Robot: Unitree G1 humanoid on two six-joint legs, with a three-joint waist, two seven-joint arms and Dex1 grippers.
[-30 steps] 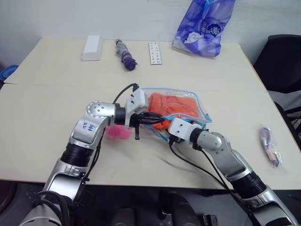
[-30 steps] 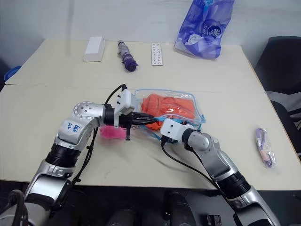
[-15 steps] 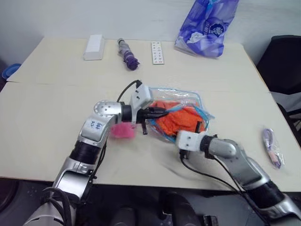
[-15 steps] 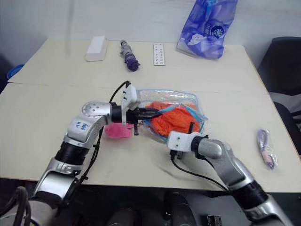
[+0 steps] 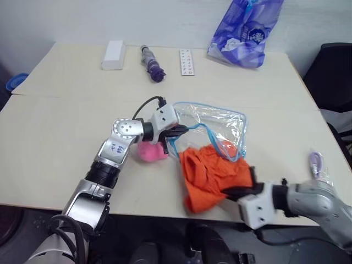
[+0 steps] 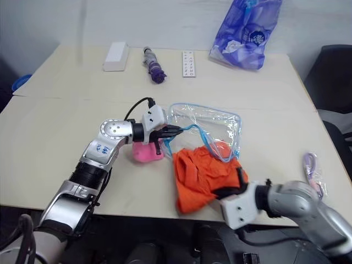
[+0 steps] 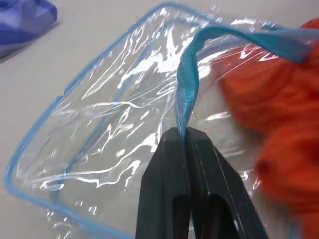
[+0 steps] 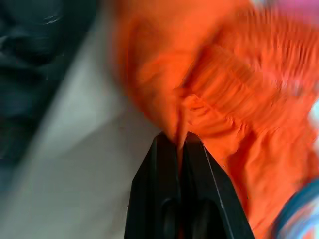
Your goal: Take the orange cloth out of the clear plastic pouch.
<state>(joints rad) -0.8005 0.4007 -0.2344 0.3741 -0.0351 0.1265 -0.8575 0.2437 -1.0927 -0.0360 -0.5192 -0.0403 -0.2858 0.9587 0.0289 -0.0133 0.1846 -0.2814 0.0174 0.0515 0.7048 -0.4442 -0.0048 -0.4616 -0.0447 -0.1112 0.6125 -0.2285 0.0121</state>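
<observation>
A: Look at the right gripper [image 8: 180,142] down at the near edge of the table [image 5: 49,137]: both black fingers are clamped on a fold of the orange cloth [image 5: 212,175], and you can see the fabric pinched right between the tips in the right wrist view.

B: And the cloth is nearly out! Most of it lies spread on the table between the clear plastic pouch [image 5: 217,124] and the near edge, with its lower corner stopping just short of that edge. Only the upper right bit reaches up to the pouch mouth, under the loose blue zipper edging.

A: Over to the left gripper [image 7: 185,133]. Fingers squeezed together on the blue zipper strip of the pouch, at the pouch's left end; the strip rises straight out of the fingertips in the left wrist view.

B: The pouch itself looks flat and see-through, sitting about mid-table, a little to the right. The pink fluffy charm [image 5: 151,152] lies on the table just beside the left gripper, on its near side.

A: Along the far edge: a white box [image 5: 113,55], a purple folded umbrella [image 5: 152,64], a white strip with printed marks [image 5: 187,61], and the blue-purple plastic bag [image 5: 246,30] at the far right corner.

B: And a small clear packet with a purple cord [image 5: 318,165] by the right edge, well apart from everything.
</observation>
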